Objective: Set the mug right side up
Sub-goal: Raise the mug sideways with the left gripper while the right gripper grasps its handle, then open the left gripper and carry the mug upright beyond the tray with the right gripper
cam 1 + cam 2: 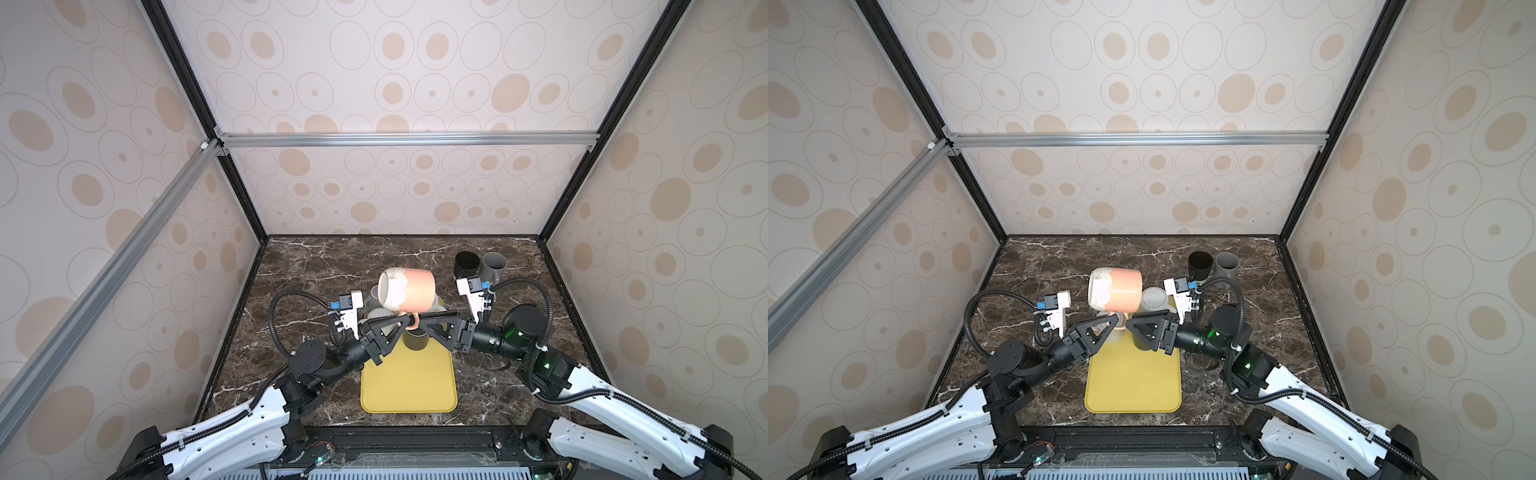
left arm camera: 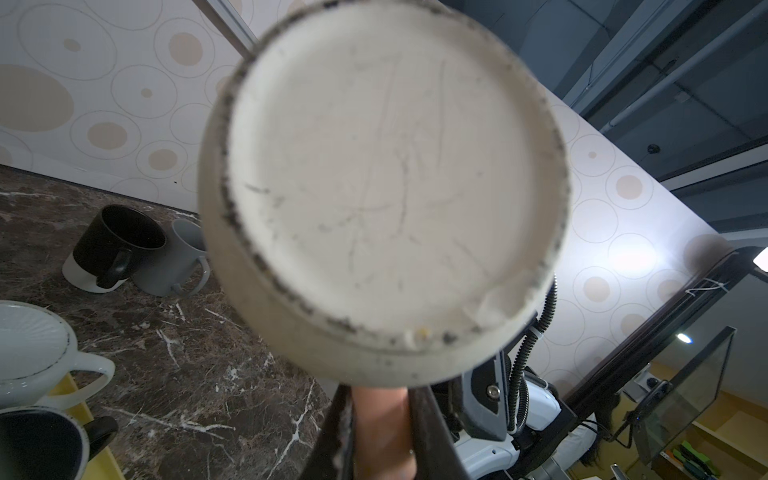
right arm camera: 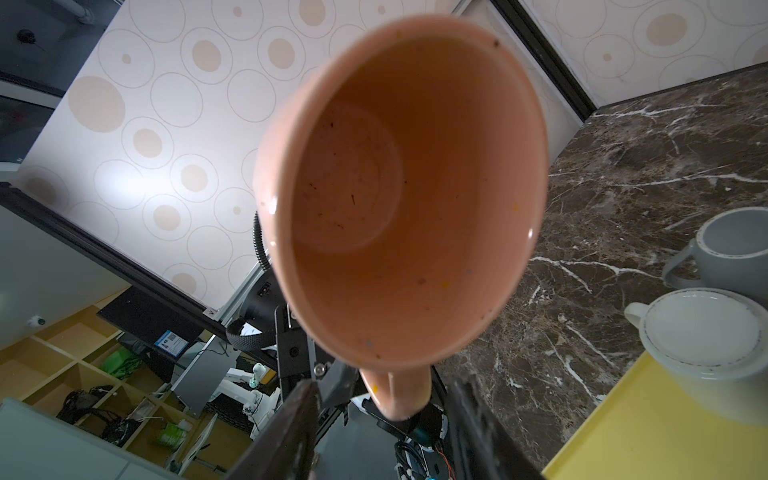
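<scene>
Mug (image 1: 409,291) hangs on its side in the air above the yellow tray (image 1: 409,386), its base facing the left gripper (image 1: 404,322), whose fingers are clamped on the handle (image 2: 382,424). The right gripper (image 3: 384,401) straddles that handle from the mouth side; its fingers (image 3: 291,424) are parted, with a gap on either side, gripping nothing. Recommended: seat the right fingers squarely on the handle before any left release, then rotate the mouth upward, clear of the other mugs (image 3: 706,332) beneath.

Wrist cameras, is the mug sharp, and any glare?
Left wrist view: the mug base is close and soft, with a bright glare patch on the wall. Right wrist view: the mug's inside is fairly clear, the fingers in front blurred.
</scene>
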